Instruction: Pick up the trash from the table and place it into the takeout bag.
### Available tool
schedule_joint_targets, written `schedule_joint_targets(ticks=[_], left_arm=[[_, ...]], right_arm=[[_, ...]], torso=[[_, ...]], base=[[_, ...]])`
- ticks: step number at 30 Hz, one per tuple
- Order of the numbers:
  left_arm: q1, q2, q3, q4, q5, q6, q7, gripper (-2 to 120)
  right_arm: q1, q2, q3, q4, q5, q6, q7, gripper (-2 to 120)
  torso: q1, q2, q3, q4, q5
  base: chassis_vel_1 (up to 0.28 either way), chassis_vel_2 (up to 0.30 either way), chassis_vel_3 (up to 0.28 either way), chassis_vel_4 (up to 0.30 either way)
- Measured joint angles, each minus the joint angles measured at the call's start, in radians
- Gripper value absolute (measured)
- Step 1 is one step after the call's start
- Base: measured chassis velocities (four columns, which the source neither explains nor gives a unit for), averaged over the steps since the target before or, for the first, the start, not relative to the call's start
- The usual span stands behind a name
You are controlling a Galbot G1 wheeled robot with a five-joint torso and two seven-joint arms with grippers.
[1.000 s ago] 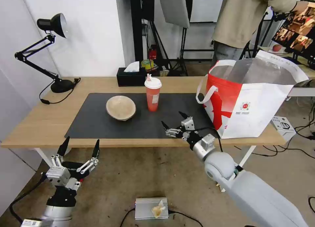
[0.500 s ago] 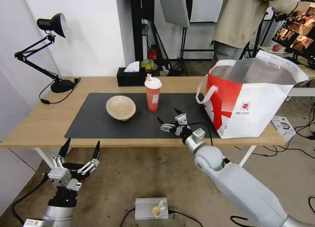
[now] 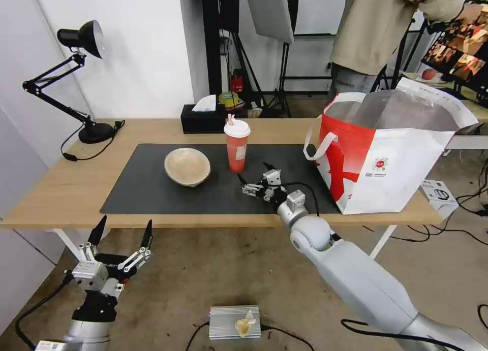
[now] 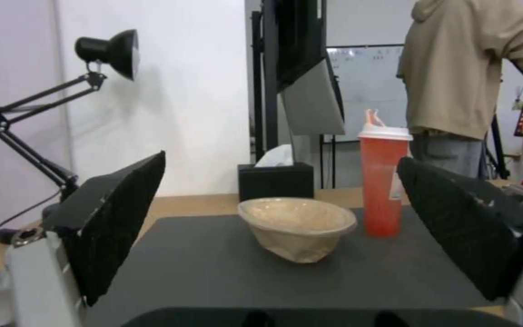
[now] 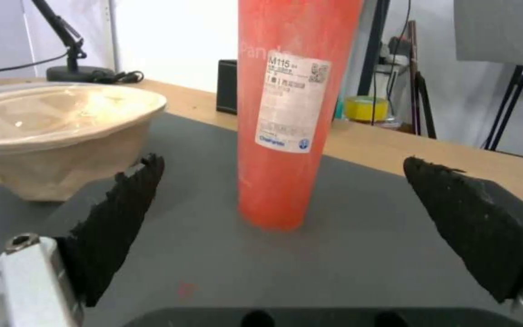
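Jaws spread: right gripper (image 3: 254, 174) near red cup (image 3: 237, 147); apart.

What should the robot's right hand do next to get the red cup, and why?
Probably ease the right gripper forward a little until its open fingers sit on either side of the red cup, then close. The cup stands upright on the mat, just ahead of the gripper and lined up between the fingers, not yet touched.
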Motion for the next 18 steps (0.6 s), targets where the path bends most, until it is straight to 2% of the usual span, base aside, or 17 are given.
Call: schedule_joint_targets(ticks=[18], left_arm=[[0.001,-0.020,-0.002,0.019,0.002,-0.023,0.006,100]], right_arm=[[0.048,0.044,-0.008,-0.096,-0.017,0.024,-0.008,100]], torso=[[0.000,0.000,0.000,0.0000,0.0001]], base=[[0.000,0.000,0.000,0.000]])
